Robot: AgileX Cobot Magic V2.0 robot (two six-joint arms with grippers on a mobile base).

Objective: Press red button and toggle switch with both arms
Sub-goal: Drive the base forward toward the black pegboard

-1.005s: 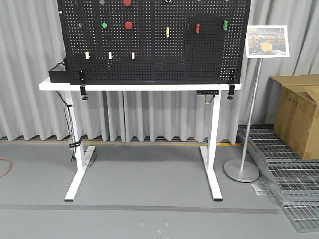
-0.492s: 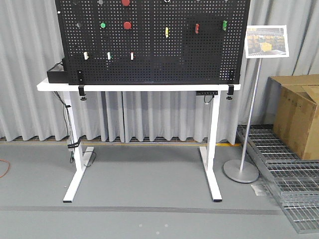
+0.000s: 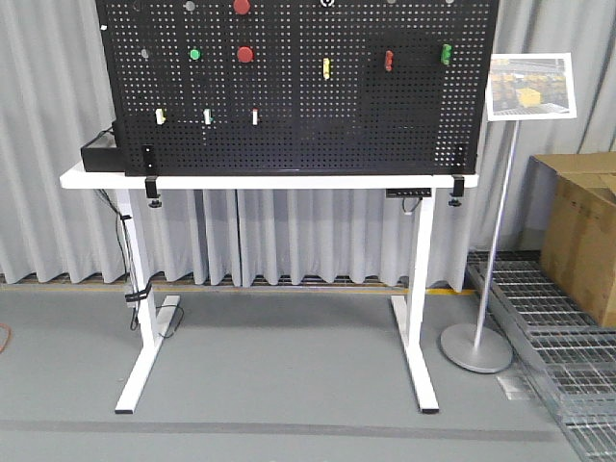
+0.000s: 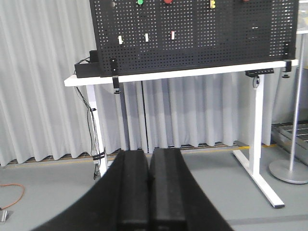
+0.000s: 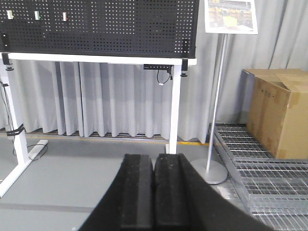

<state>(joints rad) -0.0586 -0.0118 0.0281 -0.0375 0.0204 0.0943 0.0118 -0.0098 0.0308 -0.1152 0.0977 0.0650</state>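
At the far left of the white surface (image 3: 255,180) lies a flat black box (image 3: 96,154), partly behind the black pegboard (image 3: 289,106) that stands upright on this surface. On the board, a grey button comes first from the left, then a green one, and the red button (image 3: 245,54) is near it at the same height. Another red knob (image 3: 241,6) is above it at the top edge. Lower down is a row of three white switches (image 3: 207,116). Further right sit a yellow switch (image 3: 326,68), a red switch (image 3: 388,61) and a green switch (image 3: 446,53). To the right of the surface stands a sign on a thin pole (image 3: 531,87), and after it a cardboard box (image 3: 582,231) by a metal floor grating (image 3: 549,327).

The left gripper (image 4: 149,159) has its fingers pressed together with nothing between them, and it is well apart from the board. The right gripper (image 5: 154,161) is closed in the same way, also empty and far from the board.
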